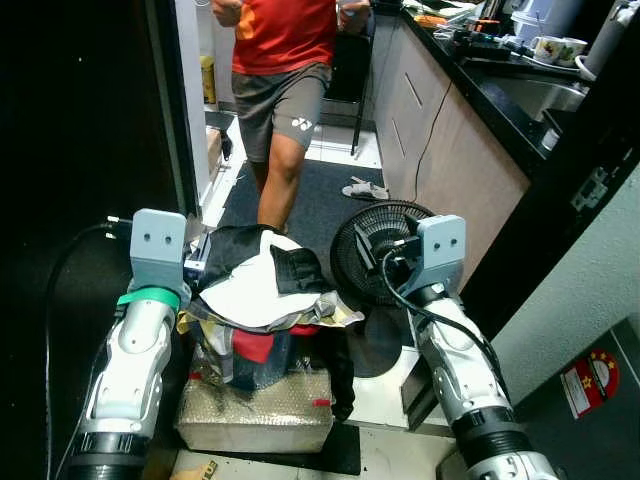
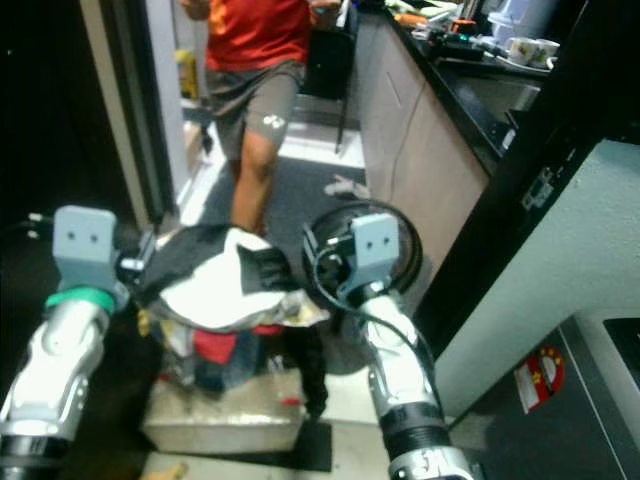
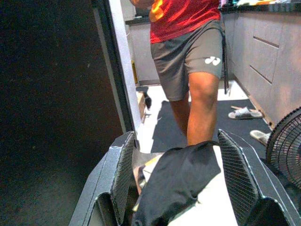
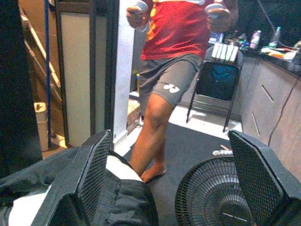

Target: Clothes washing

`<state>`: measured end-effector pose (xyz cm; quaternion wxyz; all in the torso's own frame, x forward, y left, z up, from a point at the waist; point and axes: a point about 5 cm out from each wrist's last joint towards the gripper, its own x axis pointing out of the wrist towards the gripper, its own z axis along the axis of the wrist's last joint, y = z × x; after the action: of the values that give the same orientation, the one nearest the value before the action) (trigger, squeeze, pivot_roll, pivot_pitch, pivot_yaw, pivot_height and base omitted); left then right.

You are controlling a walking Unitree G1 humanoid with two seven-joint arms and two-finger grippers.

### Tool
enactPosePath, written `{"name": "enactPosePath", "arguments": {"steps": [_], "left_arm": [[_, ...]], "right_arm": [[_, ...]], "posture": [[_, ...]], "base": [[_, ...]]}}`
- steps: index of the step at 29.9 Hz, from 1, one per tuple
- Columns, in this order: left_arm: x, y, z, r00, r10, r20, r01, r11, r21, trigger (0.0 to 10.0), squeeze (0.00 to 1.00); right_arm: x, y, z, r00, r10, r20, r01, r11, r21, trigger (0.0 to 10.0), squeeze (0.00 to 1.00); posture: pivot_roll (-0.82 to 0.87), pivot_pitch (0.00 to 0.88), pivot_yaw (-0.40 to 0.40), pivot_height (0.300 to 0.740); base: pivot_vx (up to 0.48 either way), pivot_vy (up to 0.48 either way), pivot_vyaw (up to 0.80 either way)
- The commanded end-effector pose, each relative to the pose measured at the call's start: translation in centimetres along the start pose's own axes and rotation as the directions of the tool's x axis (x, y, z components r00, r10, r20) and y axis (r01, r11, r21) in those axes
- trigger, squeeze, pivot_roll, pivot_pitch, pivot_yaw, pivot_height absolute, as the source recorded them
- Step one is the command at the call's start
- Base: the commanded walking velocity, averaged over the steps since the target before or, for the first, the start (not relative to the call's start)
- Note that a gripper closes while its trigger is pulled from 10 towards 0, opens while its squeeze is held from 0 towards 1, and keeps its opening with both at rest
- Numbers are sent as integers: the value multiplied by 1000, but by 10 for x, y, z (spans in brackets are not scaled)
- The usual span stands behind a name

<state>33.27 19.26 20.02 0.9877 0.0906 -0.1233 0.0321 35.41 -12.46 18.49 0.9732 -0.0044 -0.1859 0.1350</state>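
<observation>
Washing looks barely begun: the heaped pile of black, white and red clothes (image 1: 265,290) sits on a bubble-wrapped box on the floor, between the released left pincer (image 3: 176,181) and released right pincer (image 4: 171,176).

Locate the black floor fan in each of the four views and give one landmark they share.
Left eye view: the floor fan stands centre-right, between the laundry pile and the right arm.
Right eye view: the fan sits at centre, partly behind the right wrist.
Left wrist view: its grille is cut off at the right edge.
Right wrist view: lower centre-right, between the pincer's fingers.
Shared landmark: the person in grey shorts.
</observation>
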Motion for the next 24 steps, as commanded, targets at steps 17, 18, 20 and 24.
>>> {"name": "enactPosePath", "arguments": {"steps": [17, 18, 20, 24], "left_arm": [[9, -18, -6, 999, -50, -19, 50, 998, -25, 10000, 0], [8, -16, -5, 999, -47, -18, 47, 999, -24, 10000, 0], [6, -14, -5, 999, -39, -18, 39, 999, -19, 10000, 0], [-3, -3, -11, 999, -10, -39, 10, 1000, 6, 10000, 0]], "right_arm": [[-15, -20, 1, 997, -79, 9, 79, 997, -24, 10000, 0], [-15, -19, 0, 997, -76, 5, 76, 997, -23, 10000, 0], [-15, -18, -1, 998, -71, 2, 71, 997, -19, 10000, 0], [-8, -9, -4, 999, -39, -9, 39, 999, 10, 10000, 0]], "posture": [[28, 0, -38, 740], [41, 0, -42, 740], [60, 0, -46, 740], [80, 5, -52, 740]], "base": [[0, 0, 0], [0, 0, 0], [0, 0, 0], [0, 0, 0]]}}
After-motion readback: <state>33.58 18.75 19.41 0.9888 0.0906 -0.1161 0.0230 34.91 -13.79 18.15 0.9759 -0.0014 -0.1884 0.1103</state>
